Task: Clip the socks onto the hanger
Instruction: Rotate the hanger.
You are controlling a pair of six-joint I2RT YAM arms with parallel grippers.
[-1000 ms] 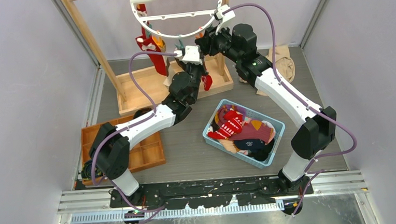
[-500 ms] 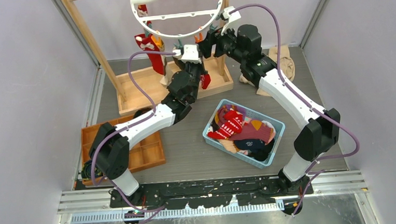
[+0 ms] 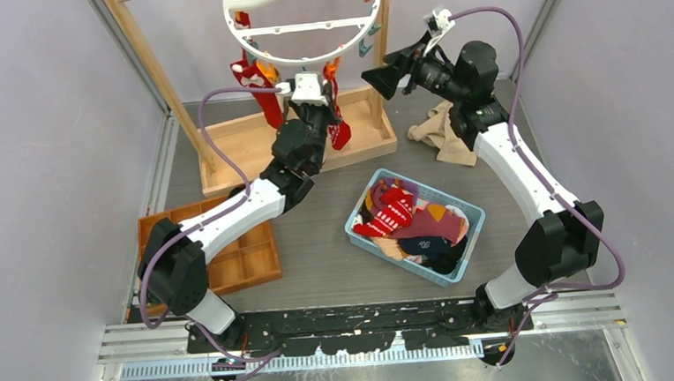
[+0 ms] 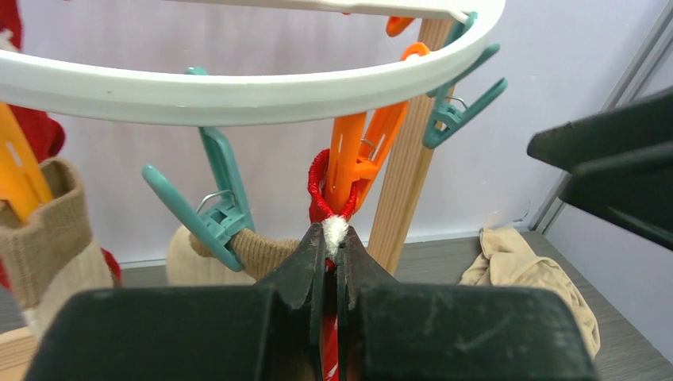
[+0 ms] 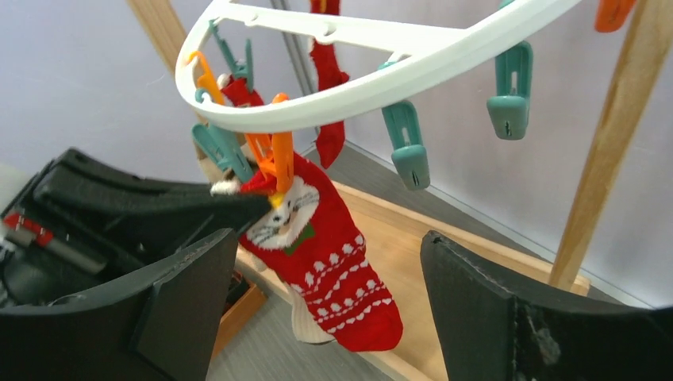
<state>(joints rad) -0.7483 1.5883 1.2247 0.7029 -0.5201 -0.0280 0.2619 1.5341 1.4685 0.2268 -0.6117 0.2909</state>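
Change: right gripper (image 5: pixel 327 236) has let go of the orange clip (image 4: pixel 349 171) and backed off to the right, jaws wide apart. The clip now bites the red sock (image 5: pixel 337 294) cuff, so it hangs from the hanger (image 4: pixel 238 87). The left gripper (image 4: pixel 335 242) stays clamped on the cuff just under the clip. 1 s earlier both grippers crowded that clip. Judged: sock clipped.

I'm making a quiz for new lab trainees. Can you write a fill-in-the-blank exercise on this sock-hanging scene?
1. The left gripper is shut on the cuff of a ____ sock.
2. That cuff sits in an ____ clip on the white hanger.
3. The right gripper has its jaws ____.
4. More socks lie in a ____ basket.

Missing words: red; orange; open; blue
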